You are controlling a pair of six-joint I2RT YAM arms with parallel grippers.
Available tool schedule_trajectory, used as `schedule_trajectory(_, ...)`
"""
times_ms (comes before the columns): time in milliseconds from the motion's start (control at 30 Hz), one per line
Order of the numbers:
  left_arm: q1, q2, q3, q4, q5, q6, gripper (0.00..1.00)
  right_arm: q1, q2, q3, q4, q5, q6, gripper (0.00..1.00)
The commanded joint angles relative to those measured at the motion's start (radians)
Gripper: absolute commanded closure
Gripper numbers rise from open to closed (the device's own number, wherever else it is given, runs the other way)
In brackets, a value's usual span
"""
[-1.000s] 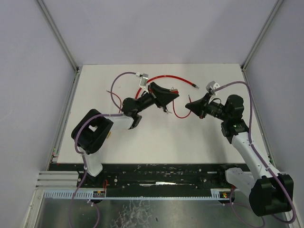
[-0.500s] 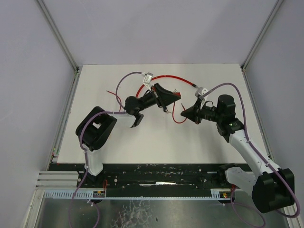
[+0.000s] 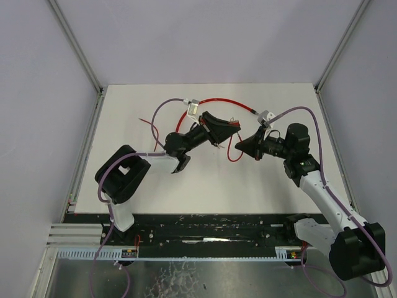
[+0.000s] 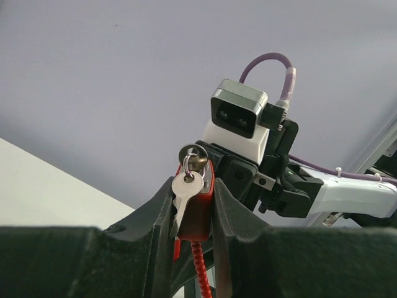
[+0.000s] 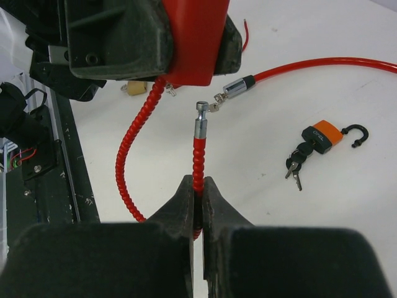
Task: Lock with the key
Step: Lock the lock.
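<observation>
Where the top camera looks down on both arms meeting over the middle of the white table (image 3: 205, 186), the left gripper (image 3: 224, 127) is clamped narrowly on a red lock body (image 4: 201, 214) held off the surface. From above, that body is only a small red patch between black fingers. The left wrist view adds detail: a key (image 4: 195, 158) sits in the end of the lock body, and a second key (image 4: 186, 186) hangs from its ring against the red face. A coiled red stretch drops away beneath. Behind the lock, the same view shows the right arm's wrist camera (image 4: 239, 115) facing it.

A red cable (image 3: 214, 99) arcs across the far side of the table behind both grippers in the top view.

Further right, the right gripper (image 5: 197, 186) is pinched fully together on the cable end (image 5: 198, 158). The metal pin (image 5: 200, 121) stands upright above the fingertips, just below the lock body and apart from it. The right wrist view also shows a second metal fitting (image 5: 232, 90) on a smooth red length, lying on the table close beside the pin.

Only that view shows an orange padlock (image 5: 322, 138) lying on the table to the right, shackle swung open. A small bunch of keys (image 5: 294, 166) lies at its side.
</observation>
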Motion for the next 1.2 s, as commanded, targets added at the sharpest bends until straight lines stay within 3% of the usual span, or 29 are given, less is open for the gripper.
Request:
schedule_trajectory(0,-0.006,-0.023,-0.016,0.07,-0.068,0.061,1.0,0.019,-0.035,0.025,0.074,-0.056,0.037,1.0)
schedule_trajectory(1167,-0.046,0.006,-0.003,0.07,-0.066,0.081,1.0,0.012,-0.029,0.019,0.161,-0.057,0.136,1.0)
